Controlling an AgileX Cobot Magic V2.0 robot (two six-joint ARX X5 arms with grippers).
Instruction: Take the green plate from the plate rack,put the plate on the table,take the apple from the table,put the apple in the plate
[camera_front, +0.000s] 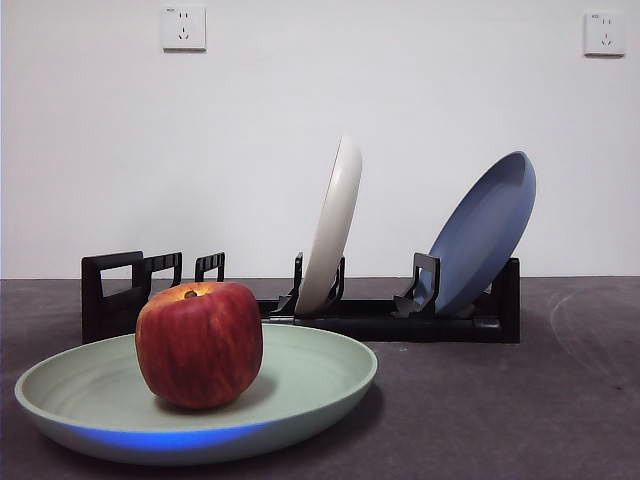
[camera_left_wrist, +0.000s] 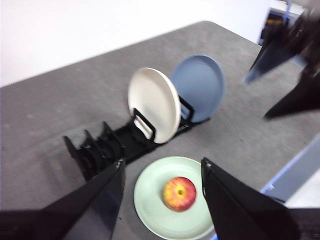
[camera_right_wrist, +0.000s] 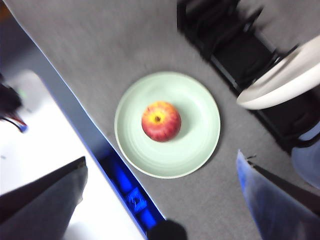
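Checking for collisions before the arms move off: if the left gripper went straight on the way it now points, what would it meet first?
Probably the cream-white plate in the rack, which sits beyond the open left gripper jaws in its wrist view. Depth is unclear; it looks well above the rack.

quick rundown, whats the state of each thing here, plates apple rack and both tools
green plate: flat on the table, out of the rack
apple: upright in the green plate, stem up
plate rack: holds two plates, other slots empty
cream-white plate: on edge in the rack
blue plate: leaning in the rack
left tool: open, holding nothing
right tool: open, holding nothing
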